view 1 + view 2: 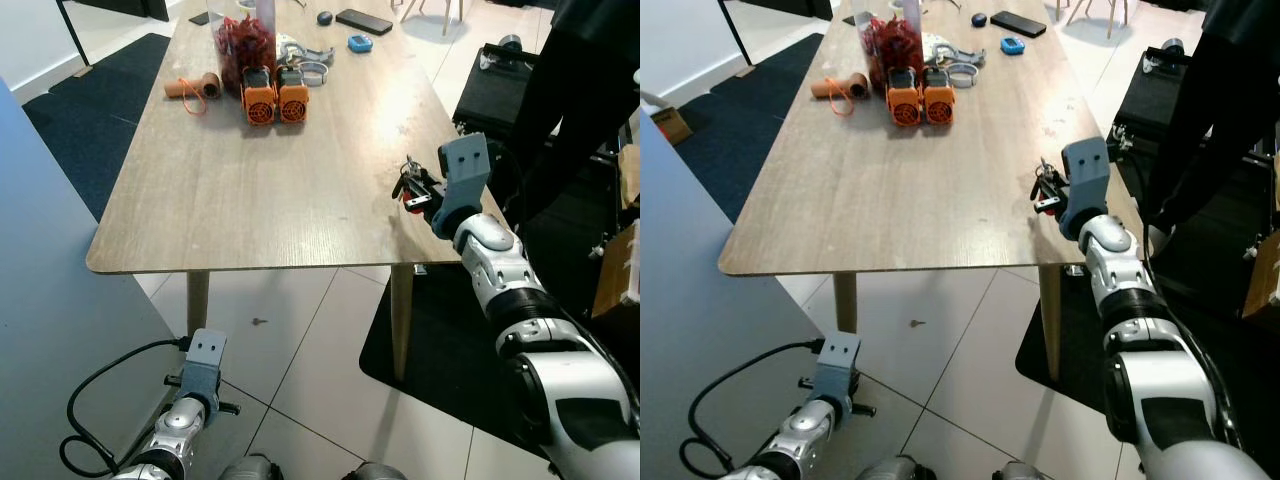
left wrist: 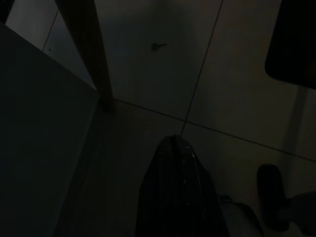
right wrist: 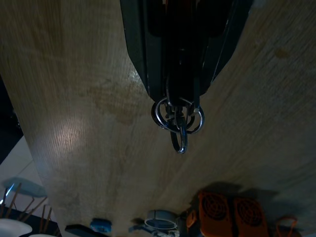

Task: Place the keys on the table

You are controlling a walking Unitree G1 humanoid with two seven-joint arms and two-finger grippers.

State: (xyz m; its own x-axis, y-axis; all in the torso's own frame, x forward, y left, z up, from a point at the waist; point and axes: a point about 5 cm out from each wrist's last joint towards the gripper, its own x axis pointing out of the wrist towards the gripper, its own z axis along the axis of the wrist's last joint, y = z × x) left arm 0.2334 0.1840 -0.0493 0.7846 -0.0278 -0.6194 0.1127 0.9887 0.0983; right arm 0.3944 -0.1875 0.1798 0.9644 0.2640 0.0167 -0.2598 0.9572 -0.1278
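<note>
A bunch of keys [image 1: 408,184] on metal rings [image 3: 177,118] hangs just above the near right edge of the wooden table [image 1: 260,200]. My right gripper [image 1: 416,192] is shut on the keys [image 1: 1043,186], reaching in from the right over the table's edge. In the right wrist view both black fingers [image 3: 140,54] close around the bunch and the rings dangle past their tips over the tabletop. My left gripper [image 2: 175,148] hangs low beside the table leg, fingers together, holding nothing.
At the table's far end stand two orange fan-like objects [image 1: 274,98], a jar of red stuff [image 1: 243,45], a cardboard roll [image 1: 190,88], a phone [image 1: 364,21] and small items. A person in black [image 1: 570,90] stands to the right. A grey panel [image 1: 50,300] rises on my left.
</note>
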